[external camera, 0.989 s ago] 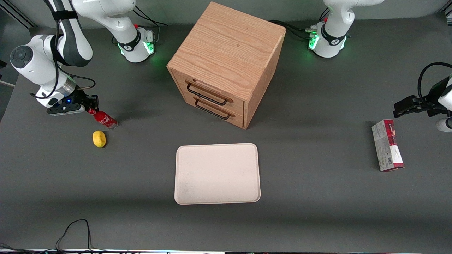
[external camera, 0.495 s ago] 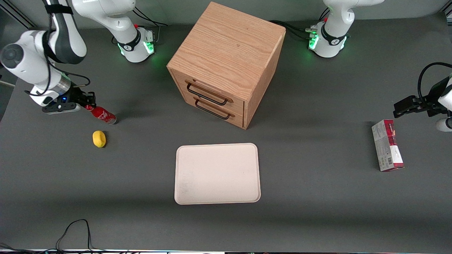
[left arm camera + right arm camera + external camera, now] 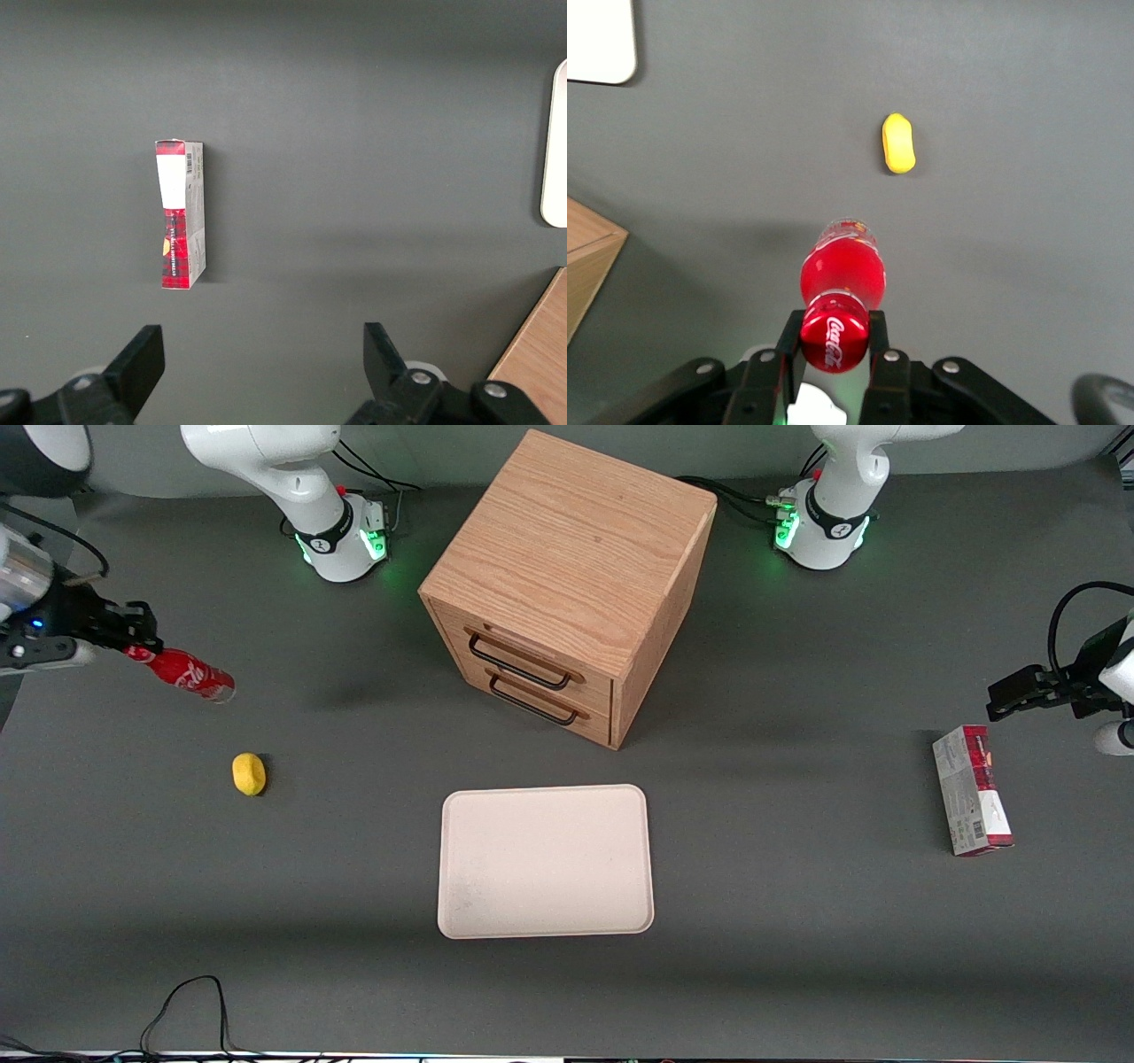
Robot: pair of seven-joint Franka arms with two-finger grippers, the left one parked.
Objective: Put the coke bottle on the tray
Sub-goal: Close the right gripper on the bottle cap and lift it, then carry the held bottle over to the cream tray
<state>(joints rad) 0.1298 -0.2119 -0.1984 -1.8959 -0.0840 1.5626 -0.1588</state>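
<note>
My right gripper point(image 3: 135, 640) is shut on the cap end of the coke bottle point(image 3: 186, 673), a slim red bottle with white script. It holds the bottle tilted in the air at the working arm's end of the table. In the right wrist view the red cap point(image 3: 834, 341) sits clamped between the two black fingers point(image 3: 788, 341), with the bottle body point(image 3: 842, 270) hanging above the grey table. The cream tray point(image 3: 545, 861) lies flat in the middle of the table, nearer the front camera than the cabinet; its corner shows in the right wrist view point(image 3: 601, 44).
A yellow lemon-like lump point(image 3: 249, 773) lies on the table under and nearer the camera than the bottle, also in the right wrist view point(image 3: 898, 143). A wooden drawer cabinet point(image 3: 567, 584) stands mid-table. A red-and-grey carton point(image 3: 972, 790) lies toward the parked arm's end.
The gripper has lifted the bottle off the table and carried it up and outward toward the working arm's edge. The lemon, tray and cabinet have not moved.
</note>
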